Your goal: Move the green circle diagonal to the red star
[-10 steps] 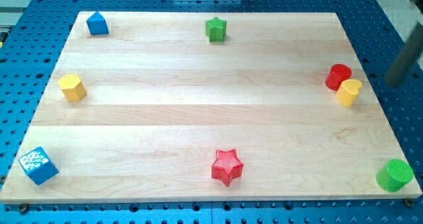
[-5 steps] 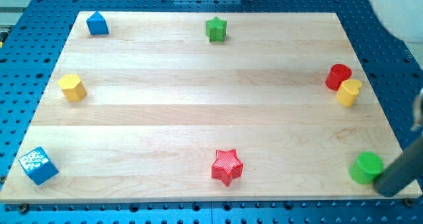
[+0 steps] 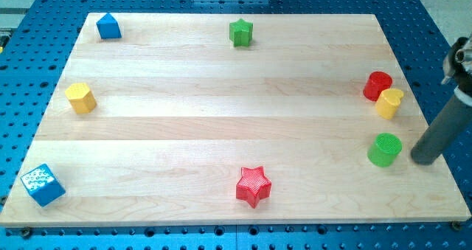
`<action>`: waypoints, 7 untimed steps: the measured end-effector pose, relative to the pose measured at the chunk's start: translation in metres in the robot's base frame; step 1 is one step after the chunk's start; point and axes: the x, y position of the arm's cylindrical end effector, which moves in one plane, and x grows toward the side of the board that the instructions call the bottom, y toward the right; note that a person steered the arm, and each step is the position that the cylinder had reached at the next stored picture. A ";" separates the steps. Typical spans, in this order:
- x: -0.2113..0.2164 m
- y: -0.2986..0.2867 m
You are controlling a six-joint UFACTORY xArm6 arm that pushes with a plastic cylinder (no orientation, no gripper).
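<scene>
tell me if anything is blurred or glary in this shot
Camera view: my tip and its rod look slightly motion-softened at the view's right; the green circle, red star and the other blocks are sharp; the lighting is even, with soft short shadows and no strong glare on the board.

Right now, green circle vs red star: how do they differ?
The green circle is a round cylinder; the red star is five-pointed. The green circle sits by the view's right edge, beside my tip; the red star lies bottom centre, alone. Both rest on the board.
</scene>
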 end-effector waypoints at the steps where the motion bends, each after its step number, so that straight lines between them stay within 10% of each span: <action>1: 0.000 -0.047; 3: 0.008 -0.152; 7: 0.047 -0.114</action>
